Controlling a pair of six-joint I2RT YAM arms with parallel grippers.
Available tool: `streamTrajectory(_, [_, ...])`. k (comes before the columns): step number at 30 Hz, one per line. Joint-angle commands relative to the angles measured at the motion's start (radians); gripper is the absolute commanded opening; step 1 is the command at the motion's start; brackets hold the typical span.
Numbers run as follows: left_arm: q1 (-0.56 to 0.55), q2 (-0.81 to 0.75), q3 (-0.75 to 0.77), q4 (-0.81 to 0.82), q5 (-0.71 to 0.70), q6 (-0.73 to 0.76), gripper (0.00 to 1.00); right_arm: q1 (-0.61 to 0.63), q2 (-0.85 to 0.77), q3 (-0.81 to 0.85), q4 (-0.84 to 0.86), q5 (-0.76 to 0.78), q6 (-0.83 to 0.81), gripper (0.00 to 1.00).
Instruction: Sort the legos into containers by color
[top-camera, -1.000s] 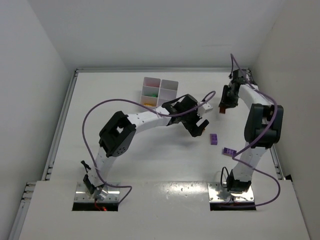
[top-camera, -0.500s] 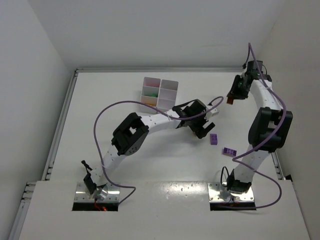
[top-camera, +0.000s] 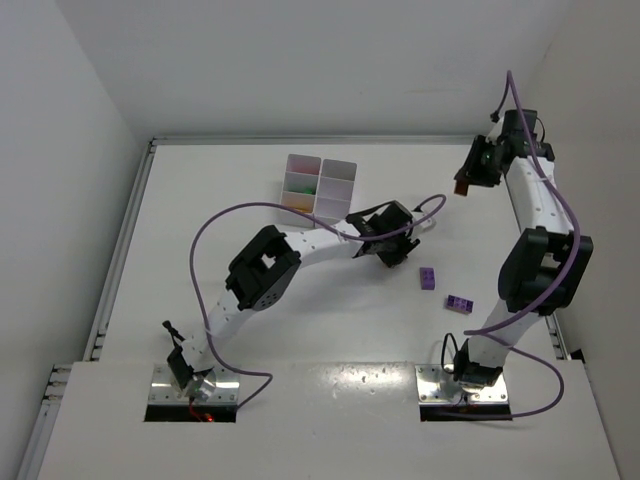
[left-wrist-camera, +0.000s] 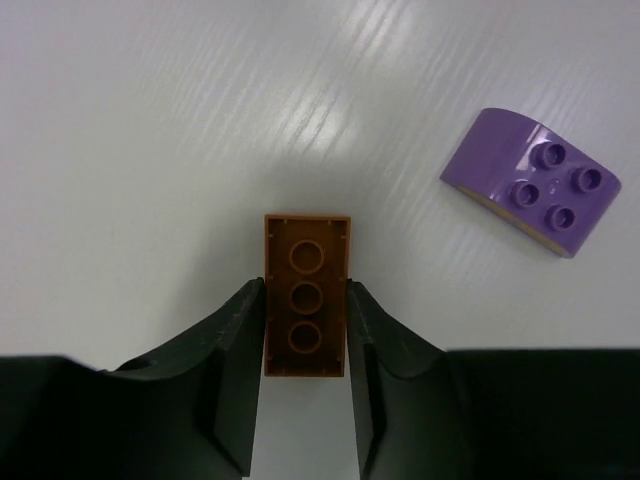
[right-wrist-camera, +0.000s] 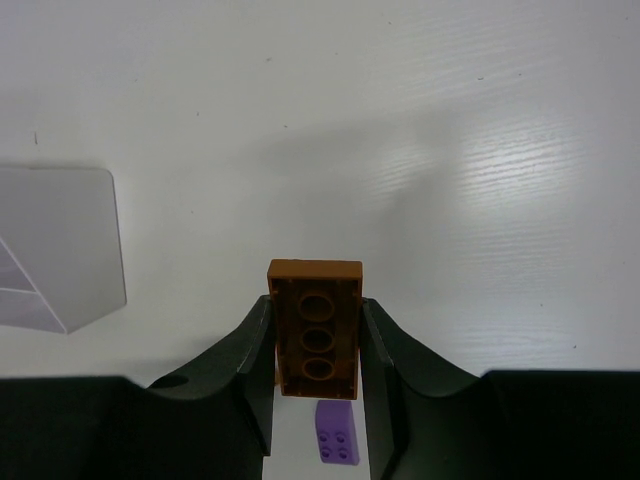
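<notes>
The white table (top-camera: 220, 200) stands inside plain white walls. On it, the left fingers (left-wrist-camera: 240, 350) are pressed shut against the long sides of an orange-brown brick (left-wrist-camera: 306, 295), hollow underside facing the wrist camera; a curved purple brick (left-wrist-camera: 530, 180) lies studs-up close by, and a second purple brick (top-camera: 460, 303) lies just beyond it. The right fingers (right-wrist-camera: 255, 350) clamp another orange-brown brick (right-wrist-camera: 316, 335) the same way, raised near the far right corner, well apart from the tray (top-camera: 320, 185) at the far middle, where green and orange pieces show in its compartments.
</notes>
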Motion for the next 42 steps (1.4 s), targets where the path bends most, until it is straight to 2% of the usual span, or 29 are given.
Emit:
streamTrajectory(1, [-0.014, -0.054, -0.052, -0.002, 0.061, 0.023, 0.36, 0.006, -0.041, 0.068, 0.013, -0.023, -0.008, 0.0])
streamTrajectory(5, [-0.023, -0.112, -0.107, -0.002, 0.094, 0.023, 0.16, 0.017, -0.031, 0.113, 0.013, -0.054, -0.019, 0.0])
streamTrajectory(9, [0.029, -0.269, -0.195, 0.074, 0.134, -0.035, 0.08, 0.055, -0.011, 0.154, 0.033, -0.123, -0.079, 0.0])
streamTrajectory(13, [0.12, -0.438, -0.179, 0.055, 0.202, -0.116, 0.07, 0.11, 0.01, 0.19, 0.082, -0.203, -0.097, 0.0])
streamTrajectory(15, [0.172, -0.508, -0.15, 0.035, 0.237, -0.158, 0.07, 0.161, 0.047, 0.257, 0.093, -0.238, -0.128, 0.0])
streamTrajectory(17, [0.235, -0.619, -0.141, 0.013, 0.205, -0.167, 0.07, 0.226, 0.082, 0.344, 0.062, -0.247, -0.183, 0.0])
streamTrajectory(20, [0.333, -0.683, -0.098, -0.08, 0.145, -0.167, 0.07, 0.314, 0.157, 0.421, 0.036, -0.257, -0.253, 0.0])
streamTrajectory(24, [0.495, -0.761, -0.095, -0.122, 0.145, -0.18, 0.07, 0.412, 0.182, 0.421, 0.077, -0.231, -0.312, 0.0])
streamTrajectory(29, [0.657, -0.811, -0.188, -0.131, 0.136, -0.189, 0.07, 0.518, 0.265, 0.466, 0.093, -0.097, -0.323, 0.0])
streamTrajectory(34, [0.77, -0.835, -0.268, -0.131, 0.217, -0.222, 0.07, 0.593, 0.291, 0.429, 0.13, -0.034, -0.31, 0.0])
streamTrajectory(42, [0.804, -0.825, -0.258, -0.131, 0.277, -0.213, 0.08, 0.661, 0.292, 0.288, 0.226, 0.027, -0.413, 0.0])
